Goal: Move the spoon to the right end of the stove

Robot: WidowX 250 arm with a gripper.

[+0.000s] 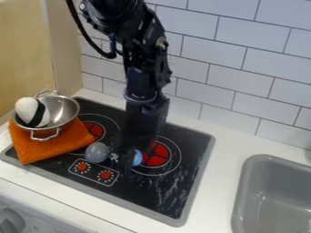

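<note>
while the grey spoon (pixel 97 152) has its bowl beside the tool (pixel 126 164), toward the orange cloth (pixel 50 146), can't tell tool's opening.

The worktop (pixel 207 210) is white and smooth. A black stove (pixel 146 193) with a grey rim lies on it, left of the sink (pixel 278 195), which is set in at the right edge. Two red-centred burners (pixel 159 157) are arranged side by side on the stove; two small red dials (pixel 82 167) are located nearer its front edge. Pale streaks mark the stove's right end. An orange cloth (pixel 59 146) lies over the stove's left end and extends beyond its rim at the worktop's left side
</note>
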